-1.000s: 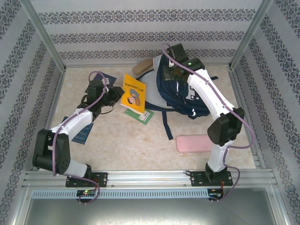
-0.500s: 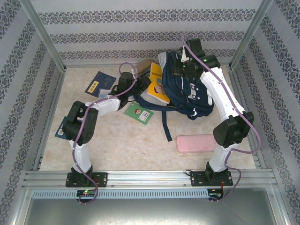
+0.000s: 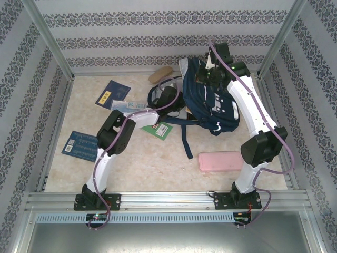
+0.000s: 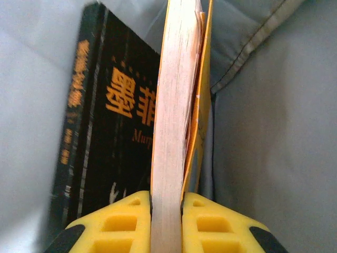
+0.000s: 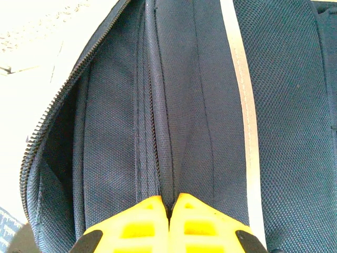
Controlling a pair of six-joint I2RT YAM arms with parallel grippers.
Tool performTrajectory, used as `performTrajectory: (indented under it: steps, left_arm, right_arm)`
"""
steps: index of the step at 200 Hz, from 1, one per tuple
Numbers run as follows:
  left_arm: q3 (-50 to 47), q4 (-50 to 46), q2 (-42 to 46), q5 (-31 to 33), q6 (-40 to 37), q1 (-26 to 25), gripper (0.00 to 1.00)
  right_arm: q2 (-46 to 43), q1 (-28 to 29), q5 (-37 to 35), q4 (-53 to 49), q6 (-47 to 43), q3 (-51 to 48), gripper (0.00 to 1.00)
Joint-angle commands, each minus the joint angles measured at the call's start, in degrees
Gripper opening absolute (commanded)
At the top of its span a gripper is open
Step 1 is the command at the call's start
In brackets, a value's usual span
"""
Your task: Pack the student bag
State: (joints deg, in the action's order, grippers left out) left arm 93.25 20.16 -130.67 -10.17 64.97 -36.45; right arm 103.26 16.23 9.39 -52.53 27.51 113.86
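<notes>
The navy student bag (image 3: pixel 210 103) lies at the back right of the table, its mouth facing left. My right gripper (image 5: pixel 169 203) is shut on a fold of its navy fabric (image 5: pixel 179 132) beside the zipper and holds the top up (image 3: pixel 206 76). My left gripper (image 4: pixel 166 197) is shut on a yellow-covered book (image 4: pixel 171 105), seen edge-on inside the bag's pale lining (image 4: pixel 274 142). A black book with orange lettering (image 4: pixel 105 121) stands right beside it. From above, the left wrist (image 3: pixel 169 97) sits at the bag's mouth and the yellow book is hidden.
A flat pink case (image 3: pixel 220 161) lies in front of the bag, beside a loose dark strap (image 3: pixel 185 138). A green booklet (image 3: pixel 158 130) lies under the left arm. Blue booklets (image 3: pixel 111 94) (image 3: pixel 80 145) lie on the left, a tan object (image 3: pixel 160 75) at the back.
My left arm swung right with the yellow book, from mid-table into the bag's mouth. My right gripper lifted the bag's top edge higher.
</notes>
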Motion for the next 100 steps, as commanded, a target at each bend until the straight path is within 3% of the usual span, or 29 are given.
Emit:
performTrajectory:
  steps: [1, 21, 38, 71, 100]
  left_arm:
    - [3.4, -7.6, -1.5, 7.3, -1.9, -2.8, 0.00]
    - [6.0, -14.0, -2.6, 11.8, -0.1, -4.8, 0.00]
    - [8.7, -16.0, -4.0, 12.0, -0.1, -5.8, 0.00]
    - [10.1, -20.1, -3.3, 12.2, -1.6, -5.7, 0.38]
    - [6.2, -19.8, 1.0, 12.4, -3.7, -3.9, 0.55]
  right_arm:
    - [-4.4, -0.5, 1.6, 6.3, 1.8, 1.0, 0.00]
    - [-4.4, -0.5, 1.5, 6.5, 1.9, 0.4, 0.00]
    - [-4.4, -0.7, 1.9, 6.8, 2.2, 0.0, 0.00]
    - [-4.3, -0.8, 2.7, 7.1, 2.0, -0.7, 0.00]
    - [-4.4, -1.2, 3.4, 7.9, 1.9, -2.4, 0.00]
